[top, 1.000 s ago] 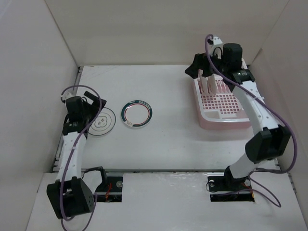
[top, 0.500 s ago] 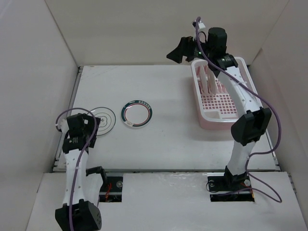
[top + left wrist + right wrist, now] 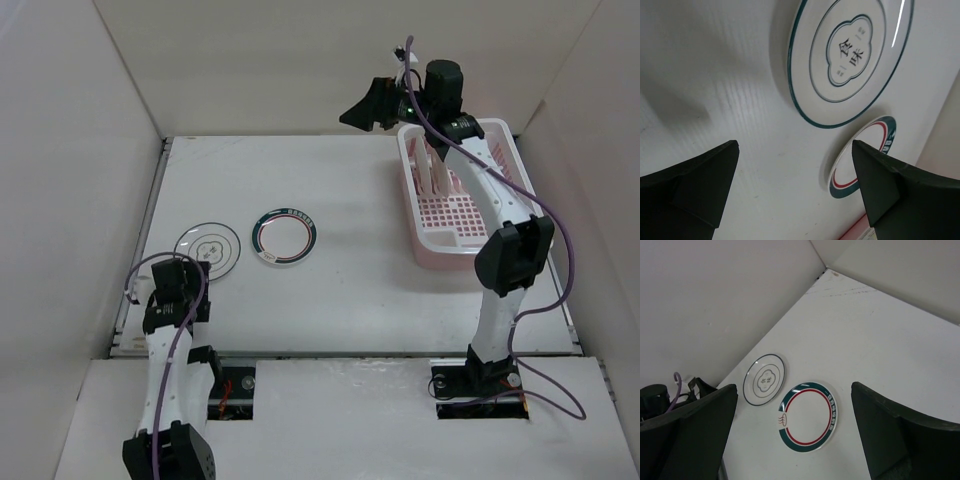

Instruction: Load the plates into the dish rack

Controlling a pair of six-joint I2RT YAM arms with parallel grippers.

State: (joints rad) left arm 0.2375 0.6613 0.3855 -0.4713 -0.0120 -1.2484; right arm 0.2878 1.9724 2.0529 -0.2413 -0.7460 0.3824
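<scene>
Near ringed plate (image 3: 850, 55): we are holding left gripper (image 3: 795, 145) spread, probably for grasping.
By dish rack (image 3: 465, 255): right gripper (image 3: 794, 386) is hanging spread, empty.

Glossy thin-ringed plate (image 3: 850, 55); matt ribbed table (image 3: 740, 125); plastic dish rack (image 3: 455, 250).

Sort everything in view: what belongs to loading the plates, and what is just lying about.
Job: thin-ringed plate, green-rimmed plate, both flat on the table; dish rack with white plates standing in it; left gripper, right gripper, both open.
Not the job: purple cables, white side walls.
</scene>
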